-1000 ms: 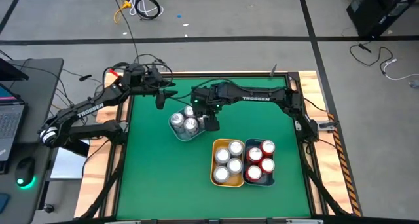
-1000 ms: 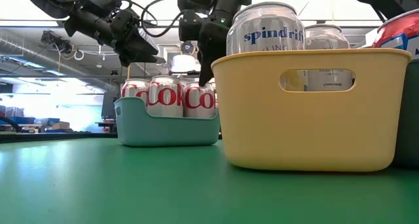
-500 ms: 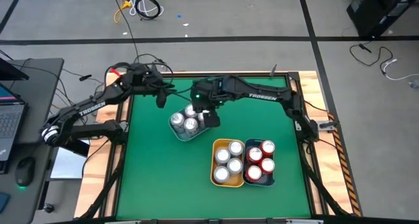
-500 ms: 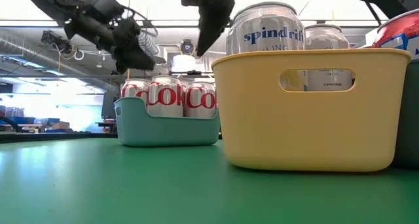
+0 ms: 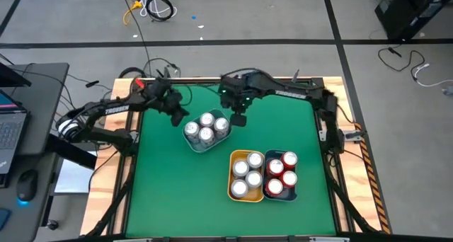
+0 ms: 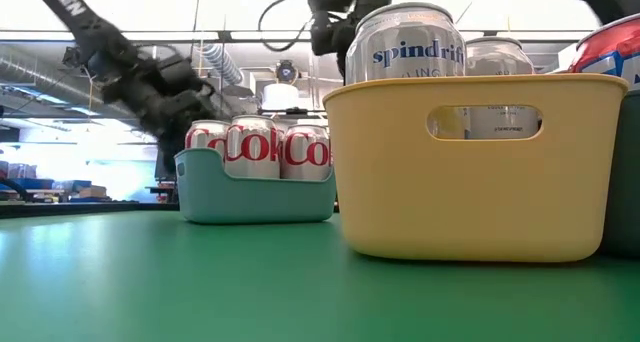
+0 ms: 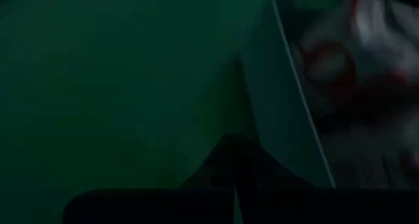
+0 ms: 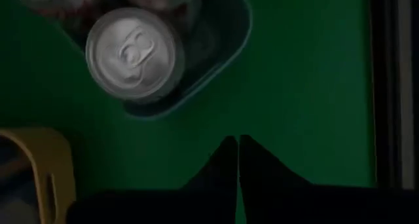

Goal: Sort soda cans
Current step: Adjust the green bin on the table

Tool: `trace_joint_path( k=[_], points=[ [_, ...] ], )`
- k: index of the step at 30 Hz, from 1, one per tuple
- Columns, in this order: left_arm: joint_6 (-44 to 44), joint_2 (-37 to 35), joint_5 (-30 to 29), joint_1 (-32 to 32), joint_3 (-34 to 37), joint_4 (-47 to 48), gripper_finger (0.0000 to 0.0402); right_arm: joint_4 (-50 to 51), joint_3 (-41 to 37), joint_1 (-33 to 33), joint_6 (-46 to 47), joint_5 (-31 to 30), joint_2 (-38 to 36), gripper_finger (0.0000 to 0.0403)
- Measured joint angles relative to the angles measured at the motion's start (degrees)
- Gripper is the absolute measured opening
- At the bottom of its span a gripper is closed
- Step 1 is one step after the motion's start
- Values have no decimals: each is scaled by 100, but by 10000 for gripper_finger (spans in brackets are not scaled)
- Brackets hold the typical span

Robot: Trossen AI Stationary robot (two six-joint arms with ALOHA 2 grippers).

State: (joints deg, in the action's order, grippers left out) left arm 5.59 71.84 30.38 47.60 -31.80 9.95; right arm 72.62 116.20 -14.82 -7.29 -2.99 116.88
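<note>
Hovering just left of the teal bin [image 5: 206,144], left end effector [image 5: 177,113] with fingers pressed together, gripping nothing. Sitting in that bin near the desk [image 5: 170,192] middle, four silver-topped soda cans [image 5: 206,134]; hanging beside its far right corner, right end effector [image 5: 239,119], fingers closed and empty. Filling the yellow bin [image 5: 231,177] and the dark bin [image 5: 270,192] farther right, more cans.

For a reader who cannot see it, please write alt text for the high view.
Seen from above, a green table holds three bins of soda cans: a teal bin with four silver-topped cans, a yellow bin with silver cans, and beside it a dark bin with red cans. The left end effector and the right end effector flank the teal bin, holding nothing.
</note>
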Motion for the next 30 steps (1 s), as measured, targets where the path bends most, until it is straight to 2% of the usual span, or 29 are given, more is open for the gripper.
trace_joint_path(
  k=[3,8,13,17,21,27,30],
  points=[
    [-341,-8,302,4,706,-999,3,-941,-1012,-118,234,301,-617,2],
    [-1290,-19,823,-110,1765,-3158,2,-3076,-3017,-194,1254,309,-1443,0],
    [-1782,-26,735,-714,2165,-3898,1,-4883,-4367,-136,2262,276,-1582,0],
    [-2097,-31,471,-1417,2303,-3994,1,-5774,-4876,-88,2716,274,-1573,0],
    [-2579,-26,188,-2076,2398,-4273,0,-6096,-5116,-87,2898,301,-1574,0],
    [-3097,-26,-546,-3085,2471,-4562,0,-6614,-5428,-7,2990,819,-1574,0],
    [-3323,-75,-689,-3487,2474,-4577,0,-6849,-5460,81,2990,1056,-1485,0]
  ],
)
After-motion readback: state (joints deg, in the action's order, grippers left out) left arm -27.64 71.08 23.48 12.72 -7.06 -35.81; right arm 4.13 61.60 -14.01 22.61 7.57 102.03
